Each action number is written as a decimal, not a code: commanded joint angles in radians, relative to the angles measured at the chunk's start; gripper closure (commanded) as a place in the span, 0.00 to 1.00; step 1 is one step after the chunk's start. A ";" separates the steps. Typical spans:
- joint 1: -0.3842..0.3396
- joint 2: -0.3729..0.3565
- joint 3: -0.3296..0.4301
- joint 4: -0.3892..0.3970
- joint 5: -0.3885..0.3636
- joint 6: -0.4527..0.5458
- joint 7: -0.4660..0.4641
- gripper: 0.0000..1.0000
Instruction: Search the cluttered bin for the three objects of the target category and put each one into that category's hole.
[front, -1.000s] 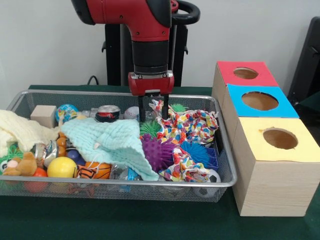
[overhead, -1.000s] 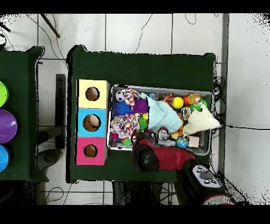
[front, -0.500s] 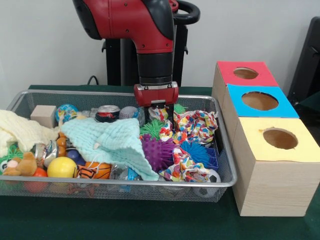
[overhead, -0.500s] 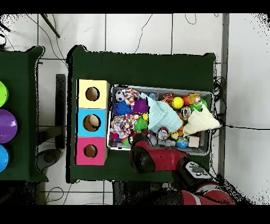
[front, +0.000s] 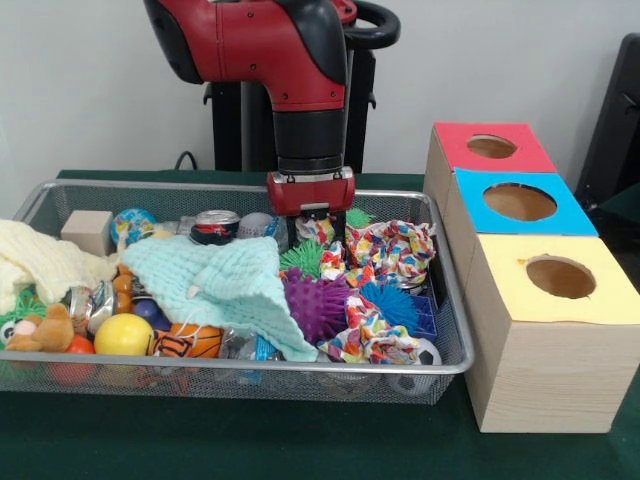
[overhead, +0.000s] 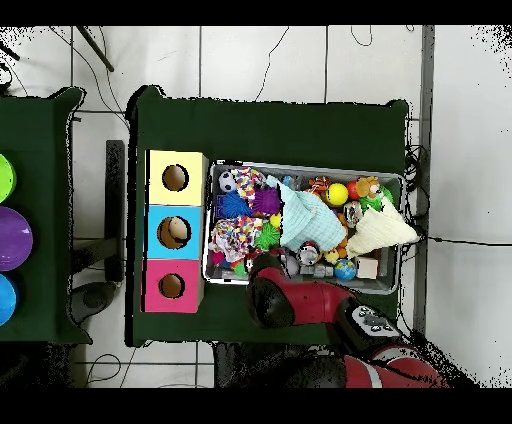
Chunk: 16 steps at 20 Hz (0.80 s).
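The red and black arm (front: 300, 70) drops straight down into the back of the wire mesh bin (front: 450, 340), and the jaws (front: 312, 222) are sunk into the clutter right at the edge of the multicoloured patterned cloth (front: 385, 250). The red jaw housing sits just above the pile, and the jaws are wide open, holding nothing that I can see — the tips are buried among the toys.

Just below the jaws sits a green spiky ball (front: 300, 258), touching the cloth. Beyond that, toward the bin's front wall, is the purple spiky ball (front: 315, 305), with a blue spiky ball (front: 388, 302) beside it, next to the patterned cloth. A second green spiky tuft (front: 357, 216) peeks out just beside the jaws on the box side.

On the other side of the jaws lie a soda can (front: 216, 227) and a baseball (front: 258, 226), then a globe ball (front: 133, 226) and a wooden block (front: 87, 231) farther off. A mint-green cloth (front: 225, 285) spreads from beside the jaws down toward the front wall, a yellow ball (front: 123, 335) and a small basketball (front: 190, 342) near its lower edge.

Well apart from the jaws, outside the bin on the green counter (front: 250, 440), stand three boxes in a row: red-topped box (front: 490, 148), blue-topped box (front: 520, 203), yellow-topped box (front: 555, 280), each with a round hole.

From overhead, the arm (overhead: 300, 300) covers the bin's (overhead: 300, 168) edge nearest the three boxes' red end (overhead: 172, 286).
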 joint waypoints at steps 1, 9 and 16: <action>-0.005 0.082 -0.001 -0.078 -0.047 0.019 0.104 0.00; 0.009 0.092 -0.011 -0.075 -0.044 0.005 0.109 0.00; 0.016 0.083 0.001 -0.081 -0.023 0.065 0.106 1.00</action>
